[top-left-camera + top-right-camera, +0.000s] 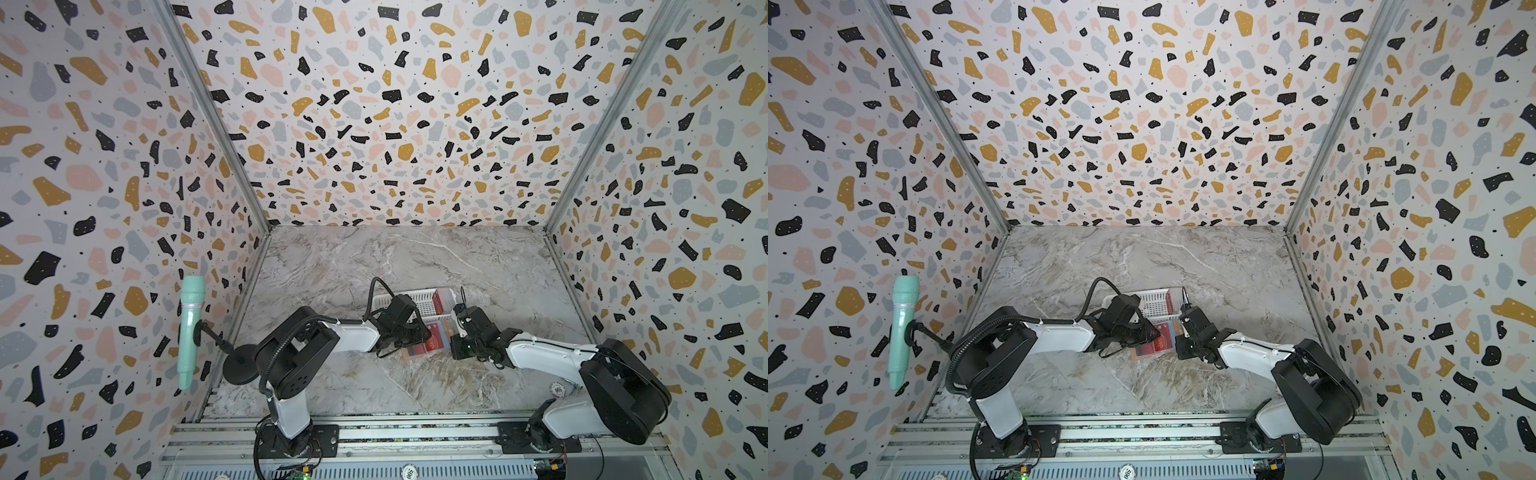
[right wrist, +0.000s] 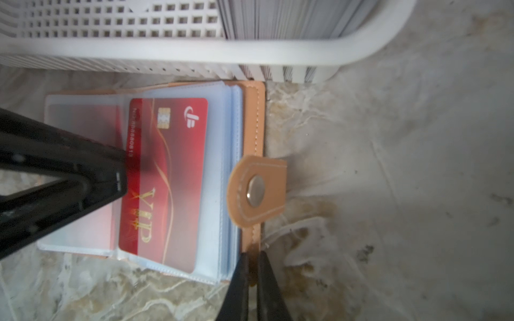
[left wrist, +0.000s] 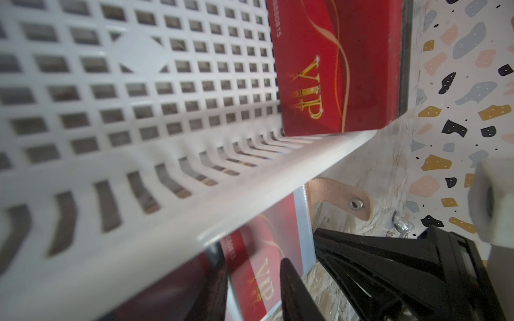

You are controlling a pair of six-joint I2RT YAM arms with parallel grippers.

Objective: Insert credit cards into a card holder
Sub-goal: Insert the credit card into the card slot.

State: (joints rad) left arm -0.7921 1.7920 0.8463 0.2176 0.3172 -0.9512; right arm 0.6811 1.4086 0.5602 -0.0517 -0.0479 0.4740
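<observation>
Wallet [image 1: 419,353] in a top view: open on table [image 1: 415,257], just beside basket [image 1: 426,307], left pincer [image 1: 422,334] over it.
Left wrist: card [image 3: 258,266] mostly inside clear sleeve [image 3: 302,222]; that pincer's grip, cannot tell.
Right wrist: right pincer [image 2: 253,255] clamped on wallet's tan edge.
Card likely light, stiff, slick; best pushed at its bare edge.

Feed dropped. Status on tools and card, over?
Right tool shut on card holder edge. Left tool at card edge, grip unclear. Card mostly in sleeve. White basket adjacent.

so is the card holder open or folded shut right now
Open. In the right wrist view the card holder lies spread flat, clear sleeves up, a red VIP card showing, snap tab unfastened.
</observation>
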